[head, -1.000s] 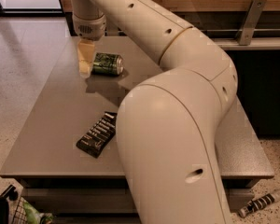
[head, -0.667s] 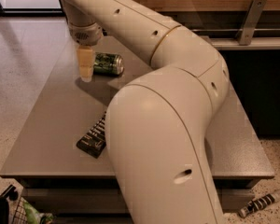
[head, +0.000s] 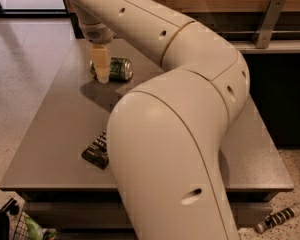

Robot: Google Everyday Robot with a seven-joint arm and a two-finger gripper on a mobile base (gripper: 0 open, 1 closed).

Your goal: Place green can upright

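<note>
The green can [head: 118, 68] lies on its side at the far left of the grey table [head: 50, 134], its dark green, white-patterned label facing me. My gripper [head: 101, 70] hangs straight down from the arm, right at the can's left end and covering part of it. Its tip is close to the table top. I cannot tell whether it touches the can. The arm's big cream links fill the middle and right of the view and hide much of the table.
A dark snack packet [head: 95, 153] lies near the table's front edge, partly hidden by the arm. A basket [head: 12, 226] stands on the floor at bottom left, a striped object [head: 282, 217] at bottom right. A wooden wall with a metal bracket [head: 266, 15] runs behind.
My gripper has moved a little to the right, up against the can's left end. The can still lies on its side in the same place.
</note>
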